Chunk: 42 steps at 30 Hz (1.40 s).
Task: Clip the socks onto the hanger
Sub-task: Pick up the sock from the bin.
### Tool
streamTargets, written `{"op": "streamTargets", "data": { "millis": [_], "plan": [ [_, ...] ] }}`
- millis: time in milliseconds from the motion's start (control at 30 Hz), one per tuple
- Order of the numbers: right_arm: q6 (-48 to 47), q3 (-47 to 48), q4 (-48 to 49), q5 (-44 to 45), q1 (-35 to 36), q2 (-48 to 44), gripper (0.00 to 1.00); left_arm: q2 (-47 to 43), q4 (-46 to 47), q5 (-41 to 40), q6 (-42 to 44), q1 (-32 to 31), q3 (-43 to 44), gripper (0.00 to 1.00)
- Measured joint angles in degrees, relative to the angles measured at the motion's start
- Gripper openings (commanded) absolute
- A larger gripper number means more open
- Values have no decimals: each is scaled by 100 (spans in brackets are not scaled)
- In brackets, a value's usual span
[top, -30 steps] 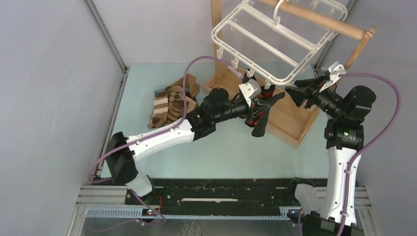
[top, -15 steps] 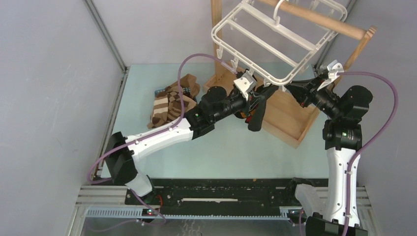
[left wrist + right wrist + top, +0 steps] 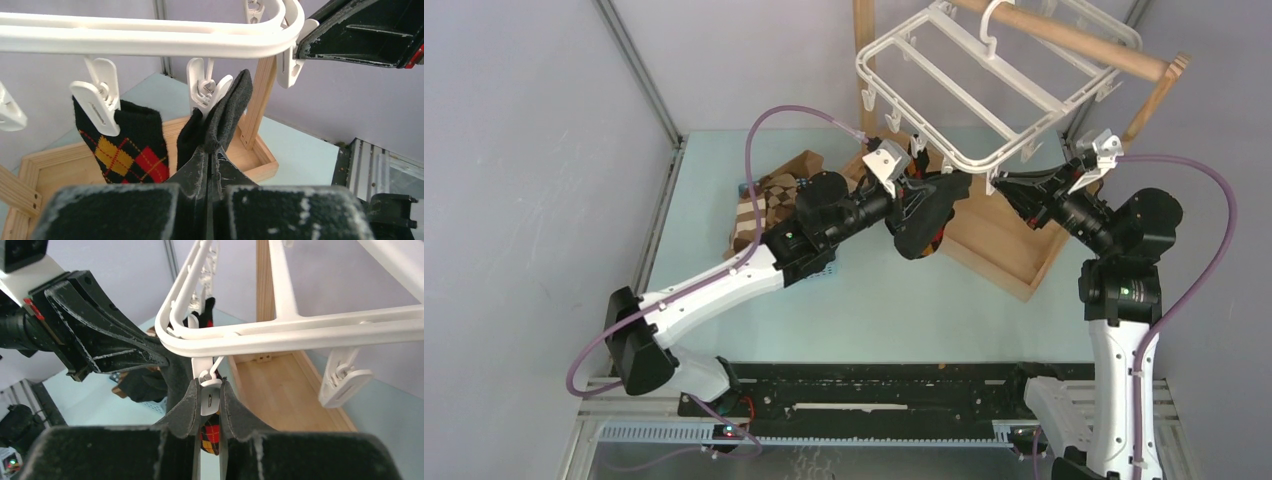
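The white hanger hangs from the wooden rail. My left gripper is shut on a plain black sock and holds it up under the hanger's front bar. The sock's top lies against a white clip; I cannot tell whether that clip grips it. An argyle sock hangs from the neighbouring clip. My right gripper is shut on the corner clip, just right of the black sock. Its fingers show in the left wrist view.
A pile of brown striped socks lies on the table at the back left, with the blue basket near it. The tan wooden stand with its round rail stands at the back right, under the hanger.
My left gripper has carried the black sock up and to the left under the hanger. My right gripper has moved left to the hanger's corner and shut on the clip. The hanger has tilted.
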Motion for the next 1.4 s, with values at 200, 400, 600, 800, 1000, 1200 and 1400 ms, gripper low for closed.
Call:
{"op": "streamTargets", "data": {
  "millis": [200,400,600,800,1000,1200,1400],
  "plan": [
    [518,-59,216,85,203,-168,7,-306,-385,431,9,20,-42,0],
    [802,-216,295,240,428,-275,7,-577,-669,992,24,-68,-144,0],
    [857,-275,289,407,492,-313,7,-584,-931,977,72,-459,-144,0],
    [817,-275,245,461,496,-407,9,-179,-1027,807,138,-514,-42,0],
    [638,-275,107,538,496,-444,11,643,-1137,636,223,-511,428,0],
    [487,-275,-42,601,428,-444,15,1025,-1014,282,245,-511,813,0],
    [317,-275,-214,599,295,-455,34,1093,-568,-7,260,-509,953,0]
  ]
}}
